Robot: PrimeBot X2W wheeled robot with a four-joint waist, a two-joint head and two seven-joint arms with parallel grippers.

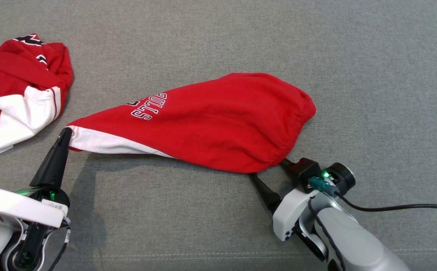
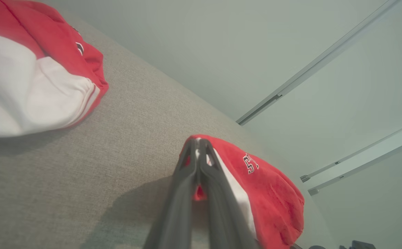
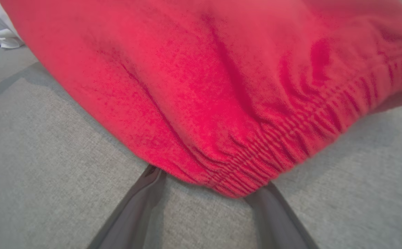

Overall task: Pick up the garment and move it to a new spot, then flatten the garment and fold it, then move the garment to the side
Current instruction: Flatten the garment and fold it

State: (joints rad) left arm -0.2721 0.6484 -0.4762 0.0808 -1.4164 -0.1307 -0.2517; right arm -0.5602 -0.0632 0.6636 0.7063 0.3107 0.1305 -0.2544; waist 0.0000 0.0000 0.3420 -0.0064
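The garment (image 1: 218,120) is a pair of red shorts with a white side panel and black-and-white lettering, stretched across the grey cloth surface (image 1: 316,45). My left gripper (image 1: 66,131) is shut on its white-trimmed leg corner at the left; the left wrist view shows the fingers (image 2: 190,180) pressed together on the red and white cloth (image 2: 273,193). My right gripper (image 1: 269,169) stands open at the elastic waistband, lower right. In the right wrist view both fingers (image 3: 142,200) run under the gathered red edge (image 3: 242,173), which hides their tips.
A second red and white garment (image 1: 19,90) lies crumpled at the far left, close to my left arm, also in the left wrist view (image 2: 31,79). A black cable (image 1: 399,207) trails right from my right wrist. Bare grey surface lies behind and to the right.
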